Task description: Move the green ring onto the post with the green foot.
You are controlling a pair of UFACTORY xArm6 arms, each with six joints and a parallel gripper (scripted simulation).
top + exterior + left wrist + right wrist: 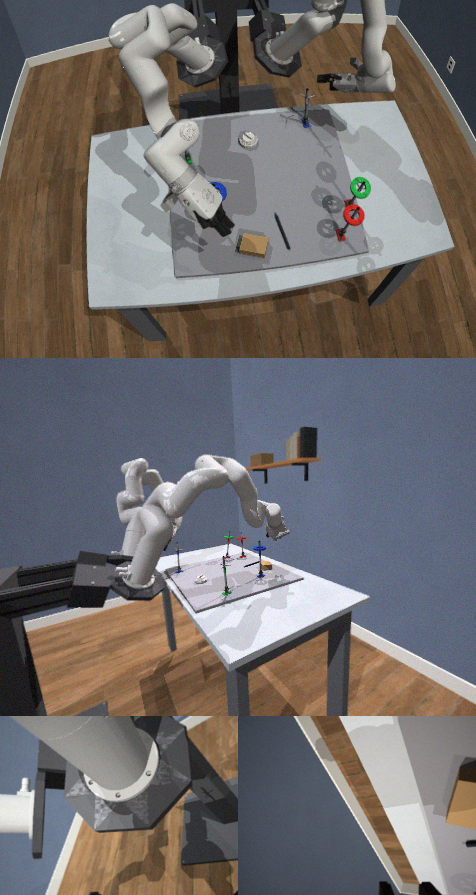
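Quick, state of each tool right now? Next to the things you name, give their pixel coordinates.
Left tool point(321, 79) point(166, 547) point(164, 893): wide open, holding nothing.
Right tool point(227, 231) point(278, 536) point(402, 888): slightly open, holding nothing.
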